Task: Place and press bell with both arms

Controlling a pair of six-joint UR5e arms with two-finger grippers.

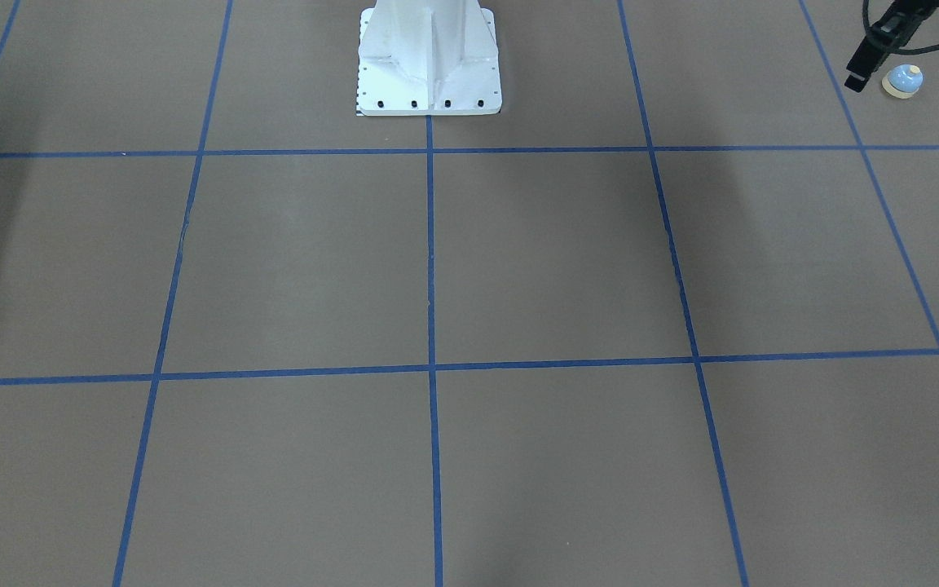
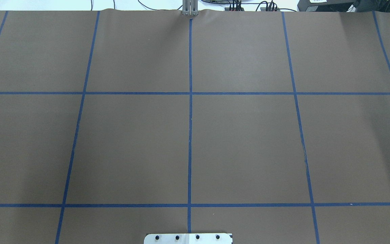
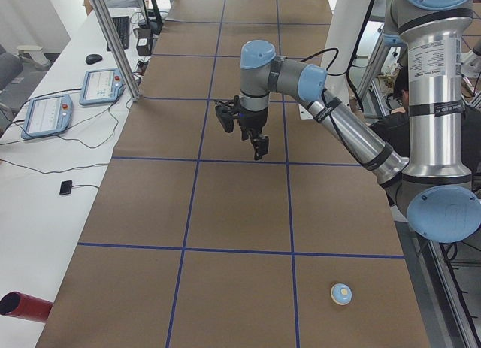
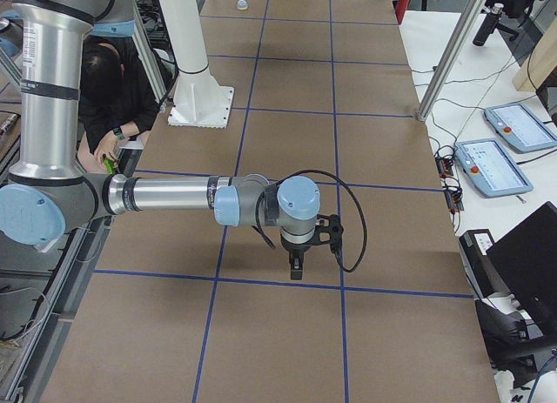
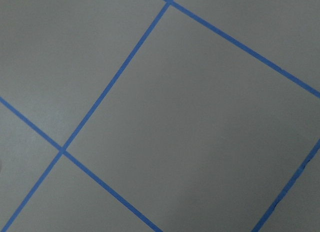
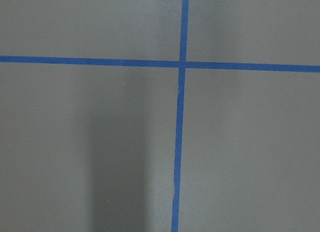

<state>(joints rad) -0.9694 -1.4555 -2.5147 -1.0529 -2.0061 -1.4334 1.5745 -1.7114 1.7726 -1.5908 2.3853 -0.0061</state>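
The light-blue bell [image 1: 902, 81] with a cream button and base ring stands upright on the brown table at the robot's left end. It also shows in the exterior left view [image 3: 341, 293] and, far off, in the exterior right view [image 4: 243, 3]. My left gripper [image 1: 859, 73] hangs well above the table [image 3: 259, 149], apart from the bell and pointing down; it is open. My right gripper [image 4: 296, 271] hovers over the table's right half and shows only in that side view, and it is open. Both wrist views show only table and blue tape.
The white bolted pedestal base [image 1: 429, 73] stands at the robot's edge of the table. Blue tape lines divide the table into squares. Teach pendants [image 3: 49, 115] lie on the side bench, with a red cylinder [image 3: 22, 307] nearby. A person [image 4: 113, 98] sits behind the robot.
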